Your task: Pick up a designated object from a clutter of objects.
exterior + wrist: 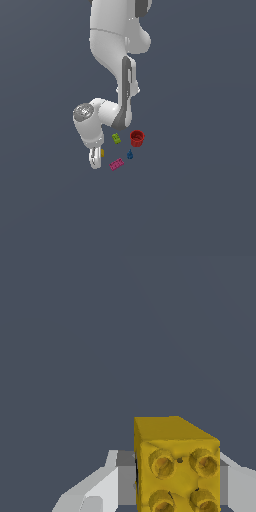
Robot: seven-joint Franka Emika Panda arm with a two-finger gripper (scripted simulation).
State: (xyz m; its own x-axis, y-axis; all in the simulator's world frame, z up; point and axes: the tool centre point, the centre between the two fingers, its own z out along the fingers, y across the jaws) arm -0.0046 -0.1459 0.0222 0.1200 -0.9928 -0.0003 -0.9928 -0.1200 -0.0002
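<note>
In the exterior view, the lime-green brick (116, 138), red cup (137, 138), small blue piece (130, 155) and pink flat brick (116, 164) lie clustered on the grey surface. The bent arm reaches down at their left, wrist vertical, and the yellow block (102, 153) peeks out beside the pincer (94, 161).

In the wrist view, the pincer (170, 481) is closed on the yellow block (175, 461) — a finger (100, 486) pressed at either side, studs facing the camera.

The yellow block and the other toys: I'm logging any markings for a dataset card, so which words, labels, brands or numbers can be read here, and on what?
None can be read in either view.
Yellow block: only studs show, no lettering.
Red cup, lime-green brick, blue piece, pink brick: too small to show any marking.
Arm: no label visible.
</note>
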